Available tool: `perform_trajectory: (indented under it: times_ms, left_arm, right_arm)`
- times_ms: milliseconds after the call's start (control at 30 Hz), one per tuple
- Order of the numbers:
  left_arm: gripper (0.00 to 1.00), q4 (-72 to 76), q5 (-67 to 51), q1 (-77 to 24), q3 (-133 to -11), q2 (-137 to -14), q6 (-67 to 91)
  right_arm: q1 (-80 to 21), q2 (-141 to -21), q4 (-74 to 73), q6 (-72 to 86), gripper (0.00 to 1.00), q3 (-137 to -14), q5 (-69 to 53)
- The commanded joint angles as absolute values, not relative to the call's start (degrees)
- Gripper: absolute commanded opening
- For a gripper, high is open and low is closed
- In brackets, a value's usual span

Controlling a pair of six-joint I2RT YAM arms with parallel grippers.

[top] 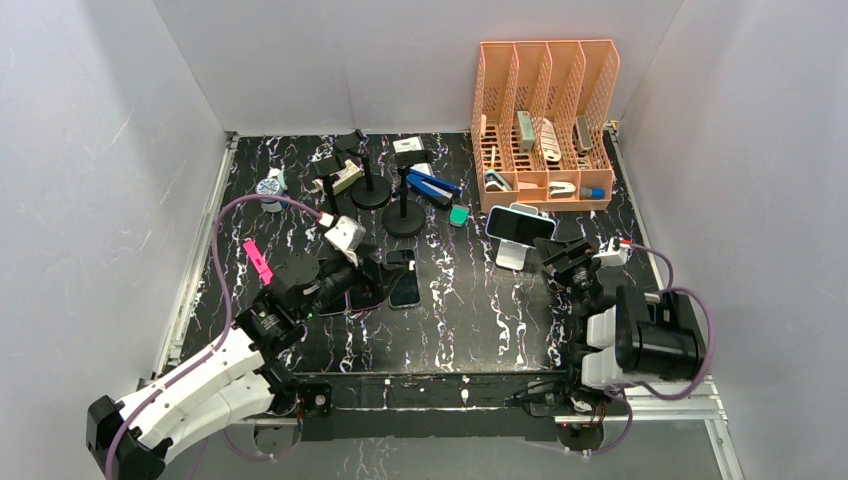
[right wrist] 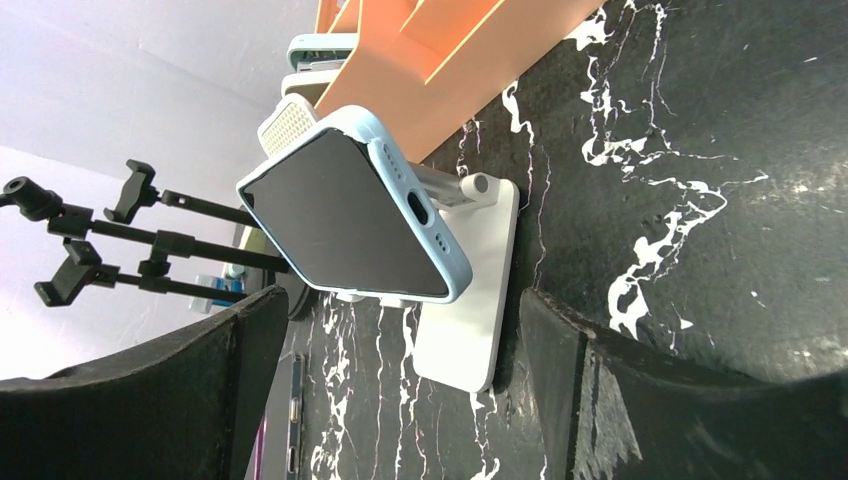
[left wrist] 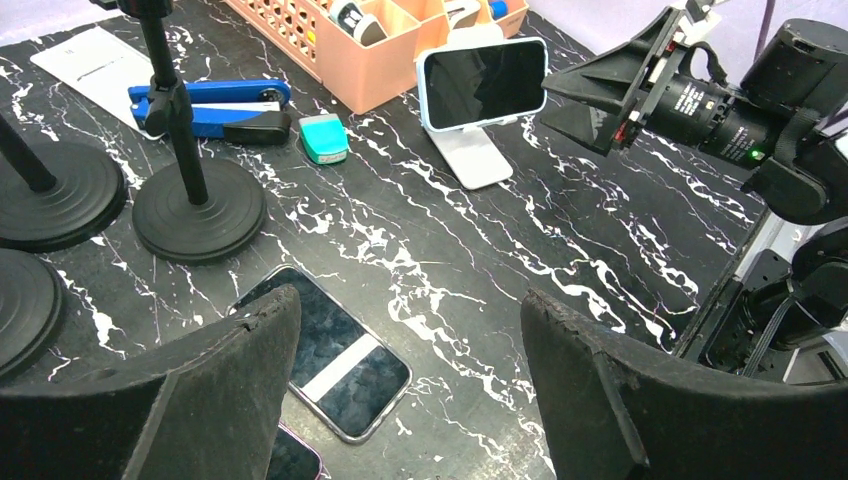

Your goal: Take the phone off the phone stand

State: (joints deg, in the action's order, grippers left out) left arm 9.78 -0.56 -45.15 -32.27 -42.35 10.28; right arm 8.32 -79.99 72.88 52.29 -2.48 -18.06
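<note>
While one phone point(top: 520, 223) leans on one stand point(top: 512, 256), right claw point(left wrist: 548, 100) apart nearby, left claw point(left wrist: 410, 305) apart

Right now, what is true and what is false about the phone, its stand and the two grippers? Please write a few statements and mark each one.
1. The phone rests on the white stand. True.
2. The right gripper is shut on the phone. False: it is open, close beside the phone.
3. The left gripper is open above a flat phone on the table. True.
4. The orange organizer stands between the arms and the phone. False: it stands behind the phone, farther from the arms.
</note>
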Motion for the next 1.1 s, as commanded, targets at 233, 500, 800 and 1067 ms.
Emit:
perform_trajectory:
  times_ms: [233,500,800,1067]
  left_arm:
    - [0.78,10.1,-1.93,-45.31,-33.2,-42.83,9.93]
    - [0.78,10.19,-2.19,-45.32,-33.3,-43.27,9.93]
    - [0.78,10.33,-2.46,-45.28,-33.3,-43.5,10.0]
    - [0.79,10.54,-2.99,-45.3,-33.26,-43.78,10.19]
  right_arm:
    - [10.06,-96.01,103.31,56.59,0.85,-3.83,-24.08]
    - [10.63,-97.57,104.16,56.43,0.82,-5.27,-24.46]
    - [10.64,-97.92,104.13,56.85,0.76,-7.84,-25.32]
    - [10.63,-99.63,104.49,56.99,0.69,-10.66,-27.86]
